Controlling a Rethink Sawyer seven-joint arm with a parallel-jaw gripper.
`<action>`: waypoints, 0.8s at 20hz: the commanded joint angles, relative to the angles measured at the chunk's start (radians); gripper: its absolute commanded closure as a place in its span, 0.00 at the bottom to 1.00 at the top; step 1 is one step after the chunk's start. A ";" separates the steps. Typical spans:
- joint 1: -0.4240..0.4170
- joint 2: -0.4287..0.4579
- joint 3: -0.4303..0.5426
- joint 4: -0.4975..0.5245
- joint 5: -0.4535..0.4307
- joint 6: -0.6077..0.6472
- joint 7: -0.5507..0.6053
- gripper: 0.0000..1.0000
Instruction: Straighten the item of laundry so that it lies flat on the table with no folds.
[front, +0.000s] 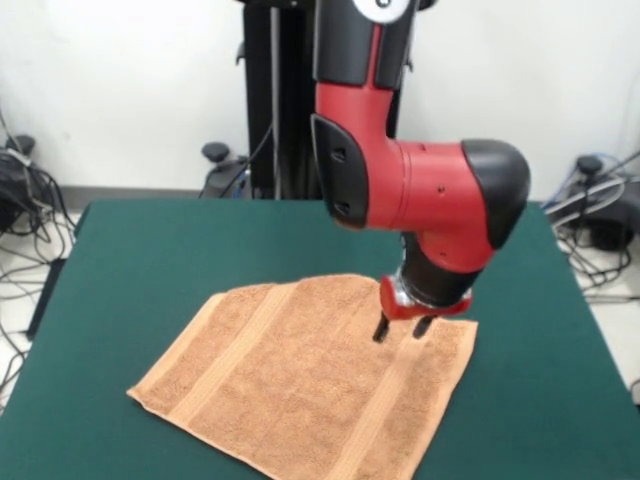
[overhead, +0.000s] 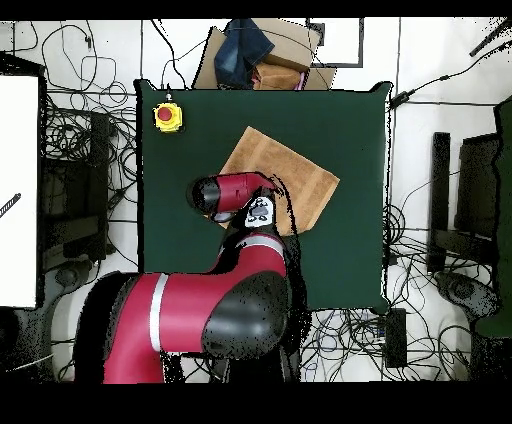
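Observation:
The light orange-tan towel (front: 300, 380) lies spread on the dark green table (front: 150, 250), turned diagonally, with both stripe bands showing. Its near corner is cut off by the bottom of the front view. My gripper (front: 401, 330) points straight down over the towel's far right corner as seen in the front view. Its fingers (front: 380, 330) are apart, with the tips at or just above the cloth and nothing between them. In the overhead view the towel (overhead: 295, 170) lies near the middle of the table (overhead: 360, 250), and the arm covers its edge nearest the robot and hides the gripper.
A yellow box with a red button (overhead: 167, 117) stands at a table corner. A cardboard box with dark cloth (overhead: 255, 55) lies beyond the table's far edge. Cables run over the floor around the table.

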 joint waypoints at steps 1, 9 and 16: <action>-0.046 -0.060 0.081 0.173 -0.070 -0.132 0.050 0.00; 0.075 0.154 0.041 -0.096 0.009 -0.125 0.193 0.00; 0.114 0.250 0.039 -0.199 0.046 -0.110 0.224 0.00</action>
